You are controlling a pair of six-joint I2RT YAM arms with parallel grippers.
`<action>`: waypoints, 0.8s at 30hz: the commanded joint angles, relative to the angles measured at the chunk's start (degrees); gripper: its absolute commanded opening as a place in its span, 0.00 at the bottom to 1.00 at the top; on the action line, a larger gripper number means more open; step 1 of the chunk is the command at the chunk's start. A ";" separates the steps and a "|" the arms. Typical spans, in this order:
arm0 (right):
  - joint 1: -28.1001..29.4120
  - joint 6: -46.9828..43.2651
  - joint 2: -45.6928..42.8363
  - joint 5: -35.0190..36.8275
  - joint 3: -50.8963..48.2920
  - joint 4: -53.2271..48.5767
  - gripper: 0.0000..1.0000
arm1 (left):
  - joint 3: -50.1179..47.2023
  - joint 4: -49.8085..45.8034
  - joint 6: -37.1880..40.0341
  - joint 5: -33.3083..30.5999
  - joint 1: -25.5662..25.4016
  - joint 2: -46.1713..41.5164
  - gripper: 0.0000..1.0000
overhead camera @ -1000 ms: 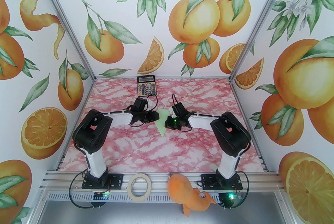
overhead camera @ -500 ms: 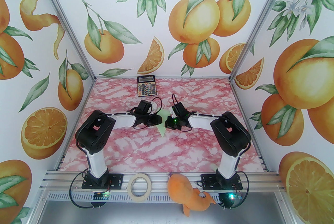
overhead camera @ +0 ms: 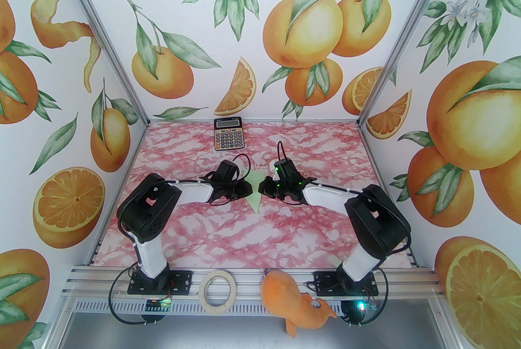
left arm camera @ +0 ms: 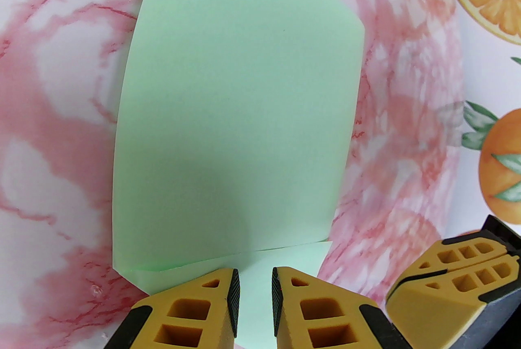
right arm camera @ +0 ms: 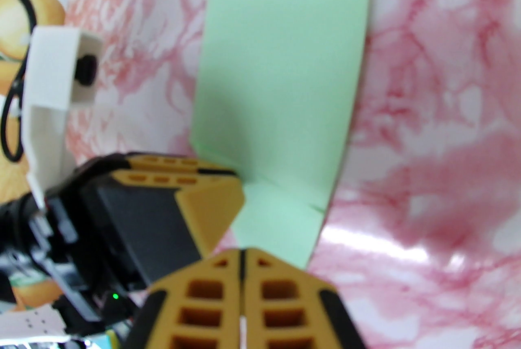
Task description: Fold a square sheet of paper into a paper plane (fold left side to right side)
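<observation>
The pale green square sheet of paper (overhead camera: 255, 195) lies folded on the pink marble table, a narrow paper plane wedge pointing at the near edge. In the left wrist view the paper (left arm camera: 236, 107) shows a folded flap with a crease just ahead of my left gripper (left arm camera: 255, 282), whose jaws stand a small gap apart over the paper's edge. My left gripper (overhead camera: 247, 188) is at the paper's left side. My right gripper (overhead camera: 263, 188) is at its right side, and in its own view that gripper (right arm camera: 242, 258) is shut and empty above the paper (right arm camera: 281, 87).
A black-and-orange calculator (overhead camera: 228, 133) lies at the back of the table. A roll of beige tape (overhead camera: 219, 291) and an orange plush toy (overhead camera: 294, 300) sit on the near rail between the arm bases. Patterned walls close in three sides.
My left gripper moved slightly right, beside the paper. The right arm swung its elbow out to the right, and its wrist shifted slightly back.
</observation>
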 commanded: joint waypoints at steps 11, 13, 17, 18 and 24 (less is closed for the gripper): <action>-0.29 -0.37 8.07 3.54 -0.06 0.36 0.01 | 0.17 -3.00 0.00 -1.09 -0.64 -0.16 0.24; -0.31 -1.04 8.30 4.61 -0.25 -0.25 0.00 | 0.54 -3.73 0.70 -1.28 -0.49 -1.33 0.27; -0.29 -1.49 8.21 4.70 -0.93 -0.31 0.00 | 0.62 -7.18 2.11 -4.09 1.15 -5.24 0.39; -0.29 -1.49 8.15 4.64 -1.07 -0.23 0.00 | 0.35 -7.77 2.35 -4.78 1.68 -5.89 0.42; -0.26 -1.49 8.17 4.34 -1.37 0.31 0.00 | 0.30 -9.67 3.28 -6.81 3.17 -5.90 0.49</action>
